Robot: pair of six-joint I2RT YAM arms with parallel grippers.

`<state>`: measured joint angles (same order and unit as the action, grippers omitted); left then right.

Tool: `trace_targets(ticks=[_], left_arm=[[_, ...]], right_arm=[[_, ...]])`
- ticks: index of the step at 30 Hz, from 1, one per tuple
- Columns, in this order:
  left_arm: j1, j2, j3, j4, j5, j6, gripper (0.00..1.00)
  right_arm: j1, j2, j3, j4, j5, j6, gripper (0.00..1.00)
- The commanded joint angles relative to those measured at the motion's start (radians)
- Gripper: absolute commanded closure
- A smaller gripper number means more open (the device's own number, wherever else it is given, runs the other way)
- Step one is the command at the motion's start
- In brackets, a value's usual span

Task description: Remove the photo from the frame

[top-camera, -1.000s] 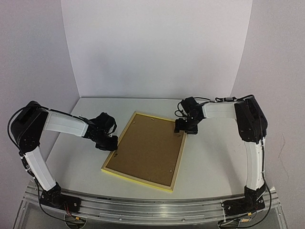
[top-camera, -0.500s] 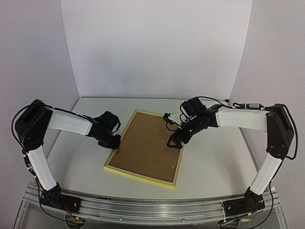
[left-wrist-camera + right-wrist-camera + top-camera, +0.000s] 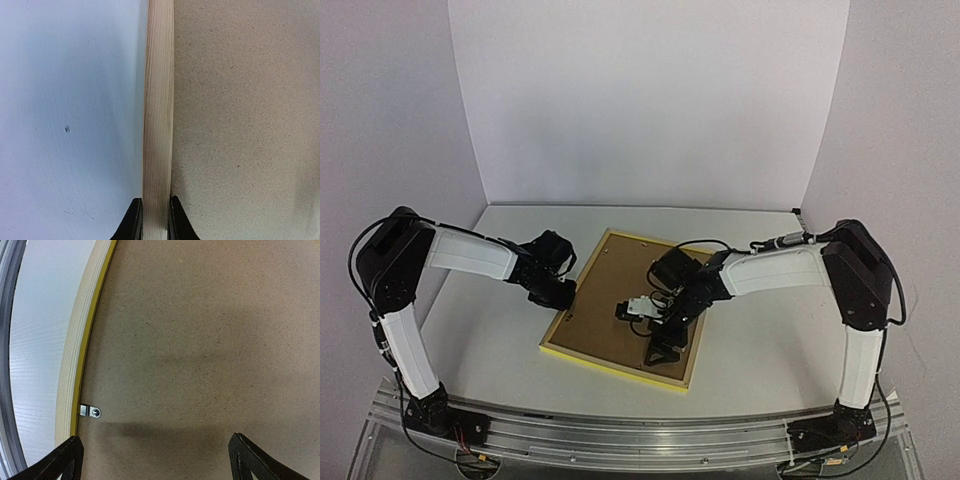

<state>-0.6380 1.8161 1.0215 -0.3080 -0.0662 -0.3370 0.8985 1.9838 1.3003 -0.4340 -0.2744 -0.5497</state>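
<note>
left tool (image 3: 155, 222) pinches the frame (image 3: 158, 100); right tool (image 3: 160, 460) gapes wide above the backing board (image 3: 210, 330). the tiny tab (image 3: 91, 412) lies ahead, off to one side: a miss could shove the frame.

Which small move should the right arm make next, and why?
Probably slide the right gripper to the small metal clip and turn it off the backing board. The frame lies face down, the left gripper pinches its rail, the right jaws hang open above the board, and the clip overlaps it.
</note>
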Motion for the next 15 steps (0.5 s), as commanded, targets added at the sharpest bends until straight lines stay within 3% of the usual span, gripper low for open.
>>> trace_targets(ticks=[1,15], left_arm=[[0.004,0.049,0.024,-0.076,-0.054,0.032,1.00],[0.004,0.060,0.040,-0.089,-0.061,0.052,1.00]], right_arm=[[0.001,0.023,0.032,-0.009,0.020,-0.045,0.02],[0.023,0.042,-0.034,-0.059,-0.004,-0.053,0.02]])
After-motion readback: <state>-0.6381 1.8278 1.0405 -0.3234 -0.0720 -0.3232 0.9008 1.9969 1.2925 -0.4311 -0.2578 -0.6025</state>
